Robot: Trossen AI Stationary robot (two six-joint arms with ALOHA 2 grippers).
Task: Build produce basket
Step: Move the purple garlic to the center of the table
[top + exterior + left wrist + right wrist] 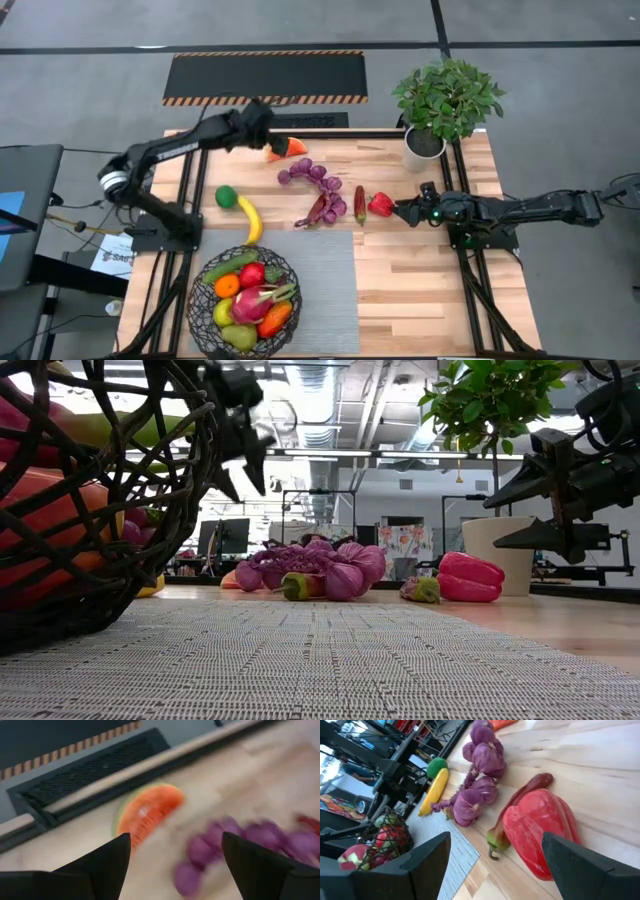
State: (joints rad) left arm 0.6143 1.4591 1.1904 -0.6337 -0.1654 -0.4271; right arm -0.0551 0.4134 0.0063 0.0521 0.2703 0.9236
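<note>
The black wire basket (243, 300) stands at the table's near left on a grey mat and holds several toy fruits. On the bare wood lie a watermelon slice (287, 148), a string of purple onions (327, 208), a dark chili (360, 204), a red pepper (380, 205), a green lime (226, 196) and a banana (250, 220). My left gripper (268, 128) hovers open at the far edge, just left of the watermelon slice (147, 812). My right gripper (495, 837) is open and level just right of the red pepper (540, 830), touching nothing.
A leafy plant in a white pot (440, 110) stands at the far right corner, behind my right arm. The grey mat (320, 290) covers the near middle. The table's black frame rail (100, 785) runs along the far edge behind the watermelon. Bare wood (430, 290) lies at the near right.
</note>
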